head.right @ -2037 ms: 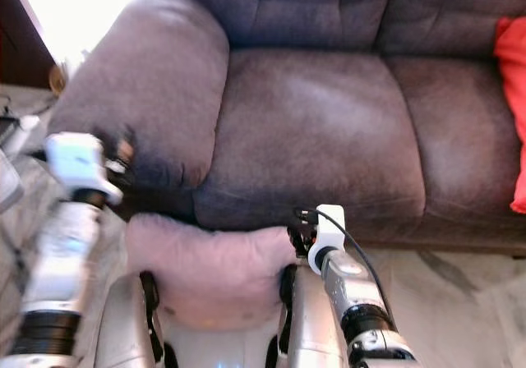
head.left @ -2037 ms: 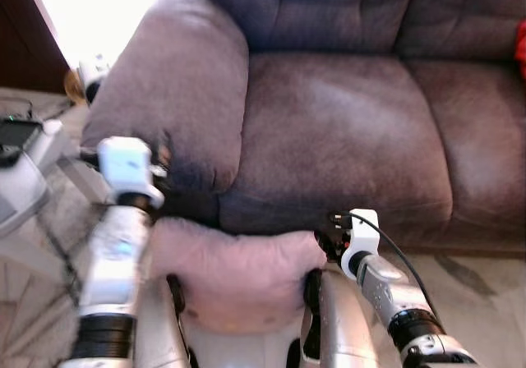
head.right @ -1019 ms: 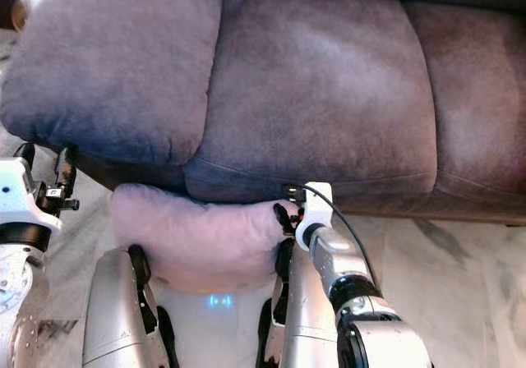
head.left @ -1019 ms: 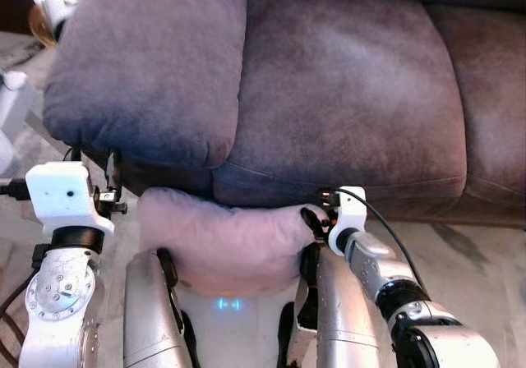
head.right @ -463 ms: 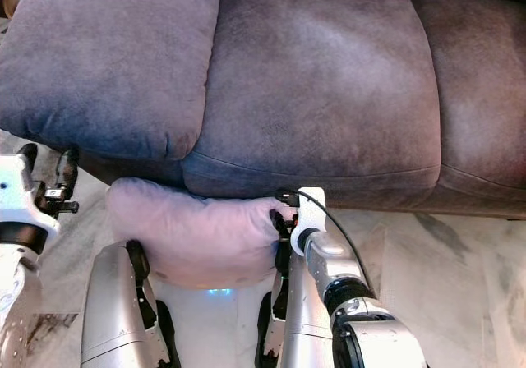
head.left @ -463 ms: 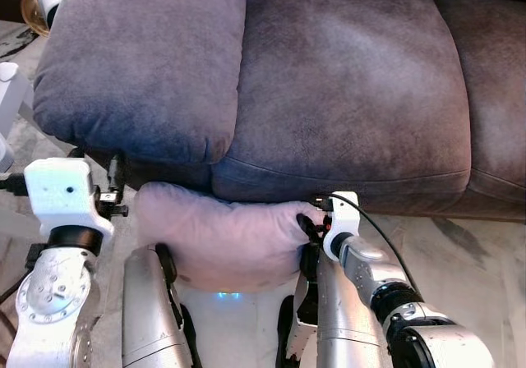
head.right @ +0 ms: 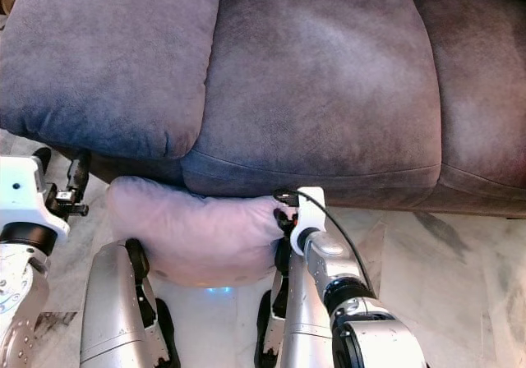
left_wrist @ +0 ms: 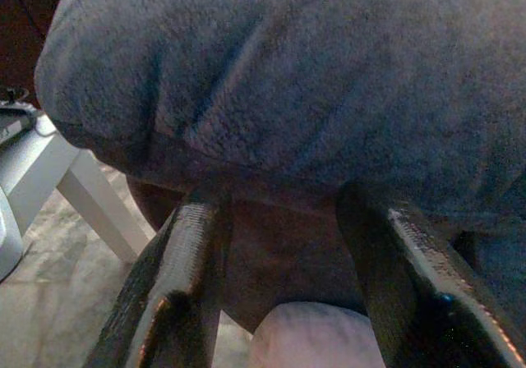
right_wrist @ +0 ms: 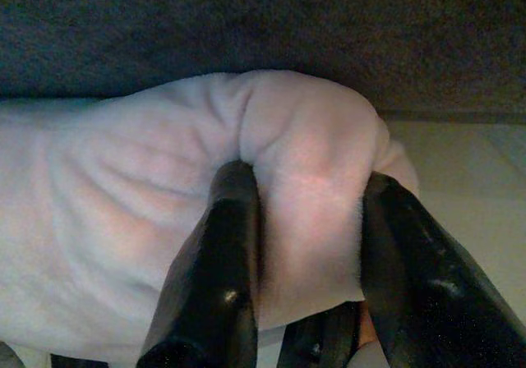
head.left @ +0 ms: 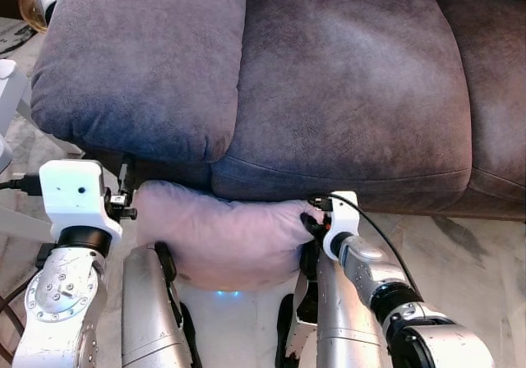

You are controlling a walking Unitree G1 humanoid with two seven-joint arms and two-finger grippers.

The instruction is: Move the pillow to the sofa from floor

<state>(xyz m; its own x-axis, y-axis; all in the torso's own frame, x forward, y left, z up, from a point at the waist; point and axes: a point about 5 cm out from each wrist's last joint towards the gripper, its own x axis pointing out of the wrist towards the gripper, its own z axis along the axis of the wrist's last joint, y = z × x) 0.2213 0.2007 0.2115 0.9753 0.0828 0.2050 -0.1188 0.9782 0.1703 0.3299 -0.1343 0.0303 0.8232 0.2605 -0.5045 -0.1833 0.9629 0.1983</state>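
While the pillow [head.left: 222,235] is lying on the floor [head.left: 460,245], pressed against the front of the sofa [head.left: 345,97] just below the seat edge and between the robot's legs, it is looking soft and light; the fabric is bunching and creasing where it is pinched, so it will probably sag and fold when lifted. A corner pinch may slip or let the bulk droop, so a hold on each end seems the safer way.

At the pillow's right end the right tool [right_wrist: 308,220] is gripping a bulge of fabric between its fingers. At the other end the left tool [left_wrist: 283,286] is standing wide, holding nothing, just beside the pillow's left end under the armrest [head.left: 140,64].

Only from the right wrist is the pinch itself showing, fabric squeezed into a ridge. From the left wrist the spread fingers are showing with the pillow's end between and beyond them. From the head, both ends and the sofa seat above are showing together.
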